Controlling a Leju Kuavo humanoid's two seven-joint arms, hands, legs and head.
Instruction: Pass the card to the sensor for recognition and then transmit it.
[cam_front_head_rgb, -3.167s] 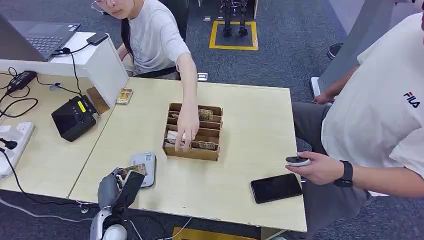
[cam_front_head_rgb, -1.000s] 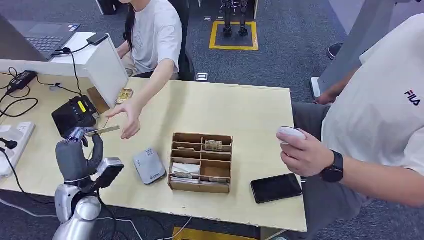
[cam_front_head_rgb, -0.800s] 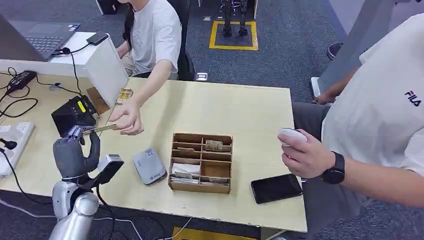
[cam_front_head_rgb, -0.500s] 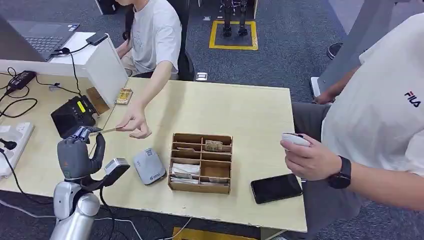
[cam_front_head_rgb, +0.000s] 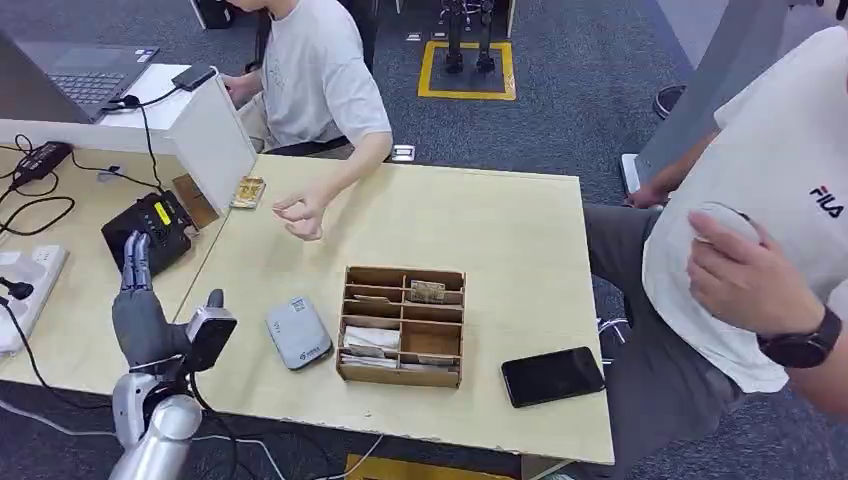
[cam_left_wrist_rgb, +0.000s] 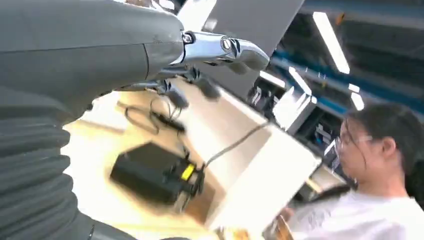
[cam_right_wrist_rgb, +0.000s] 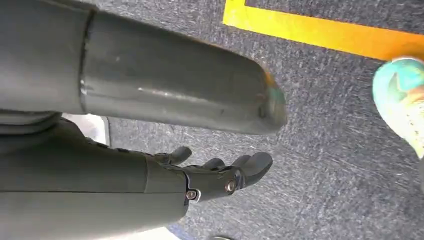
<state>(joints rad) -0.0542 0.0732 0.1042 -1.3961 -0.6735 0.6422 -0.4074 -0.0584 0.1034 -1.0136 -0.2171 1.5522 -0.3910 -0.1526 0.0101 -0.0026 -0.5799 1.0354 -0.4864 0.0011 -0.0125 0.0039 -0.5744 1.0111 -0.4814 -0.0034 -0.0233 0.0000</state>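
My left hand (cam_front_head_rgb: 140, 305) is raised over the table's left edge with its fingers straight up and nothing in it. In the left wrist view the same hand (cam_left_wrist_rgb: 125, 55) has its fingers spread. The grey-white card sensor (cam_front_head_rgb: 298, 333) lies on the table to its right. Across the table a person's hand (cam_front_head_rgb: 300, 215) is drawn back with its fingers pinched; I cannot make out the card in it. My right hand (cam_right_wrist_rgb: 125, 180) hangs over grey carpet, fingers apart and empty.
A cardboard divider box (cam_front_head_rgb: 402, 325) with cards stands mid-table, and a black phone (cam_front_head_rgb: 552, 376) lies to its right. A black device (cam_front_head_rgb: 150, 228) with cables sits behind my left hand, beside a white partition (cam_front_head_rgb: 210, 135). Loose cards (cam_front_head_rgb: 248, 190) lie there. A person at the right holds a white object (cam_front_head_rgb: 725, 220).
The person took the card from my left hand and pulled their hand back. My left hand has opened and its fingers straightened. The person at the right raised the white object.
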